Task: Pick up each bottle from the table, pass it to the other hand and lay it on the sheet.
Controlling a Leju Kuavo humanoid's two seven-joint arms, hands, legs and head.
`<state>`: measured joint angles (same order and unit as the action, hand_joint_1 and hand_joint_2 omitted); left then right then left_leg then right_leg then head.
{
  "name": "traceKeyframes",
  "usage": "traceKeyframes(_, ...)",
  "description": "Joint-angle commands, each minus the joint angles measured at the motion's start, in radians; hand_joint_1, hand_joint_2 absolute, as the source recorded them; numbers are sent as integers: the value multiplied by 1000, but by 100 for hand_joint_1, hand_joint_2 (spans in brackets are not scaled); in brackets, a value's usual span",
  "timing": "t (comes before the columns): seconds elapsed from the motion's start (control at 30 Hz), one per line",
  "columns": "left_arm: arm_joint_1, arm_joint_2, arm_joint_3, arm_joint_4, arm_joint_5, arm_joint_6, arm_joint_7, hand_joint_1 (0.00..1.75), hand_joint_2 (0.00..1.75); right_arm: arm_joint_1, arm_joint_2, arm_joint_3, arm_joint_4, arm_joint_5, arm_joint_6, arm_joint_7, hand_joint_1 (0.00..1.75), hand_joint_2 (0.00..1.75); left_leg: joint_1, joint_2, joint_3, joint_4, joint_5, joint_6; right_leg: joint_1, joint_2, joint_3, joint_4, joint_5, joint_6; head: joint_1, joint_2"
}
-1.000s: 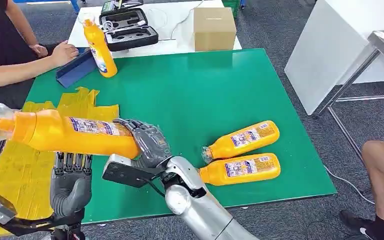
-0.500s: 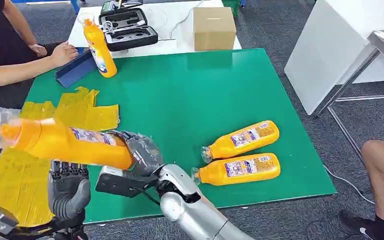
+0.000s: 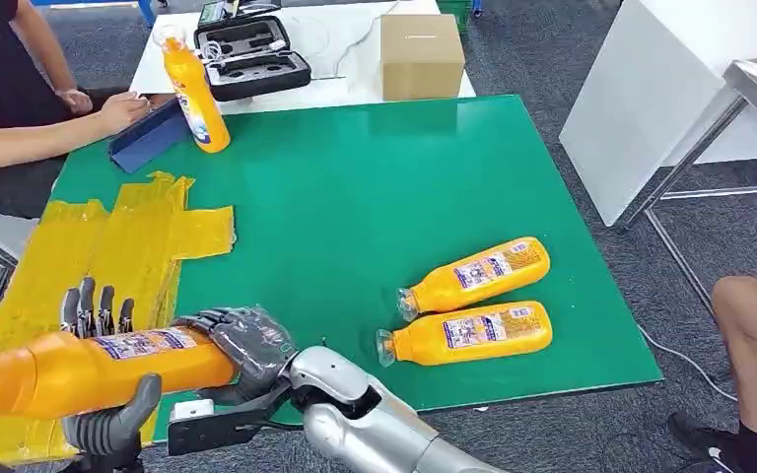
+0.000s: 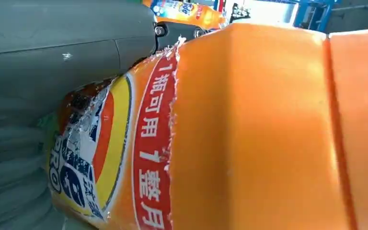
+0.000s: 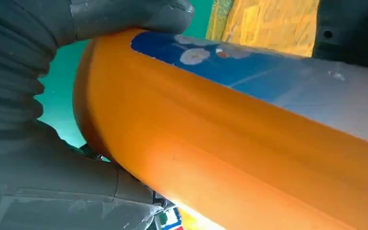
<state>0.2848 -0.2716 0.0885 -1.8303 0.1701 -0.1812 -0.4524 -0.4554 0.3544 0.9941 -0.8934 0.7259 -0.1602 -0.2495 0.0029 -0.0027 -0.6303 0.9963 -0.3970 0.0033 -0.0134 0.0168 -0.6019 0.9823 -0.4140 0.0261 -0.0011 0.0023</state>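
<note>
A green mat (image 3: pixel 375 187) covers the work table, and a crumpled yellow sheet (image 3: pixel 108 246) lies along its left side. Grey carpet surrounds the table.

The orange bottle (image 3: pixel 89 368) is held horizontally above the near left part of the table, over the near end of the yellow sheet, with its neck pointing to the robot's left. The right hand (image 3: pixel 241 345) is clasped around the base end of the bottle. The left hand (image 3: pixel 99 394) is under the middle of the bottle, its fingers rising behind the body and its thumb curling up at the front. The left wrist view shows the label facing the open palm.

Two further bottles (image 3: pixel 473 276) (image 3: pixel 463 333) lie side by side on the mat's near right part. A fourth bottle (image 3: pixel 195 94) stands at the far left edge, beside a blue tray (image 3: pixel 148 133). A seated person's hand (image 3: pixel 123 106) rests there.
</note>
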Motion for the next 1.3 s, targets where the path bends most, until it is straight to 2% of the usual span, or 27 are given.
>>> traceKeyframes(0.03, -104, 8, -19, 13, -106, 60, 8, 0, 175, 46, -35, 165, 56, 30, 65, -25, 164, 175, 2, -6, 5, -1, -1, -1, 2, -7, 8, -3, -2, -1, 0, 0)
traceKeyframes(0.1, -109, 17, -21, 22, -130, 64, 13, 0, 175, 47, -38, 166, 49, 30, 67, -24, 166, 175, 2, -6, 8, -2, -1, -1, 3, -8, 11, -3, -3, -2, 0, 0)
traceKeyframes(0.13, -112, 24, -25, 32, -149, 66, 19, 0, 175, 49, -40, 167, 44, 32, 67, -21, 168, 175, 1, -5, 4, -2, 0, -1, 1, -6, 6, -2, -1, -1, 0, 0)
traceKeyframes(0.2, -112, 33, -28, 49, -160, 55, 23, 0, 175, 50, -43, 167, 39, 34, 70, -18, 164, 175, 1, -6, 6, -2, 0, -1, 2, -8, 8, -3, -2, -1, 0, 0)
traceKeyframes(0.23, -109, 36, -32, 54, -161, 40, 12, 175, 175, 49, -43, 166, 38, 35, 70, -15, 161, 175, 2, -7, 7, -2, -1, -1, 2, -9, 9, -3, -3, -2, 0, 0)
traceKeyframes(0.3, -105, 32, -30, 56, -161, 31, 2, 175, 175, 46, -45, 161, 38, 34, 68, -11, 159, 175, 1, -5, 4, -2, 0, -1, 1, -7, 6, -2, -2, -1, 0, 0)
traceKeyframes(0.37, -99, 29, -25, 51, -162, 21, -4, 175, 175, 47, -47, 150, 34, 33, 62, -5, 159, 175, 2, -6, 7, -2, -1, -1, 2, -8, 10, -3, -2, -2, 0, 0)
traceKeyframes(0.4, -99, 29, -25, 51, -162, 21, -4, 175, 175, 47, -47, 150, 34, 33, 62, -5, 159, 175, 1, -4, 4, -2, 0, 0, 1, -5, 5, -2, -1, -1, 0, 0)
traceKeyframes(0.83, -99, 29, -25, 51, -162, 21, -4, 175, 175, 47, -47, 150, 34, 33, 62, -5, 159, 175, 1, -5, 4, -2, 0, -1, 1, -6, 6, -2, -1, -1, 0, 0)
traceKeyframes(1.1, -89, 26, -19, 44, -160, -15, -9, 175, 175, 52, -60, 93, -13, 30, 51, 26, 150, 175, 1, -4, 3, -1, 0, 0, 1, -5, 4, -2, -1, -1, 0, 0)
traceKeyframes(1.2, -87, 24, -16, 42, -159, -32, -13, 175, 175, 58, -66, 67, -30, 35, 45, 38, 155, 175, 2, -6, 7, -1, -1, -1, 2, -8, 9, -3, -2, -2, -1, 0)
traceKeyframes(1.27, -85, 23, -16, 41, -161, -36, -16, 175, 175, 62, -72, 51, -42, 42, 33, 46, 152, 175, 1, -6, 5, -1, 0, -1, 2, -7, 6, -2, -2, -1, 0, 0)
traceKeyframes(1.3, -82, 23, -16, 40, -163, -38, -17, 175, 175, 65, -76, 44, -50, 44, 28, 49, 131, 175, 1, -6, 5, -1, -1, -1, 2, -7, 7, -2, -2, -1, -1, 0)
